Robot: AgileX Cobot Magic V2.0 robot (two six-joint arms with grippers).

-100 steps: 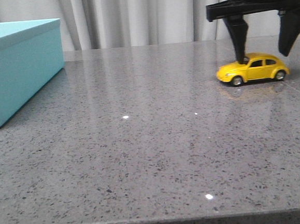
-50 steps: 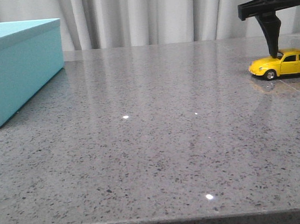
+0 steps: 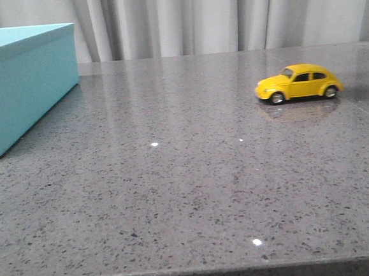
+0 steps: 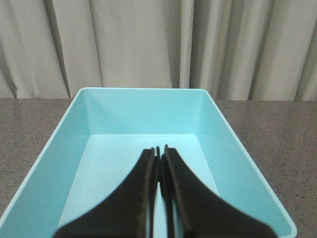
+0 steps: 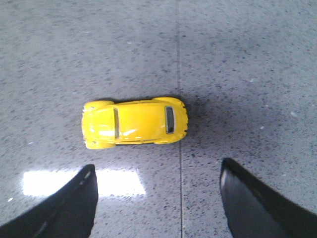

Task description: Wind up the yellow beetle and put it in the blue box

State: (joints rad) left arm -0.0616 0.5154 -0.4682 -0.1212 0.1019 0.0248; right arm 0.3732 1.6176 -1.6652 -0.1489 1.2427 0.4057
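One small, glossy yellow beetle toy car (image 3: pixel 298 83) is sitting on its four black tyres on the grey speckled stone surface (image 3: pixel 188 189), at the right side in the front view. Its long axis is running left to right across that view, nose pointing left toward the blue box and rounded rear pointing right. Its body is showing a smooth, domed shell, dark windows and silver hubs, and the polished surface is mirroring it faintly beneath.

One large, light turquoise-blue rectangular box (image 3: pixel 24 87) is standing at the far left of the surface, well apart from the car. Its walls are looking plain and smooth, with rounded corners and an open top.

Right claw (image 5: pixel 158 198): two black, matte fingers are hanging spread wide above the car (image 5: pixel 134 123), gripping nothing. In the front view only their tips are showing at the upper edge, clear of the car.

Left claw (image 4: pixel 159 151): its two dark fingers are pressing nearly together with only a sliver of a gap, holding nothing, and are hovering over the open interior of the box (image 4: pixel 94 111).

Pale pleated curtains (image 3: pixel 175 20) are hanging behind the surface.
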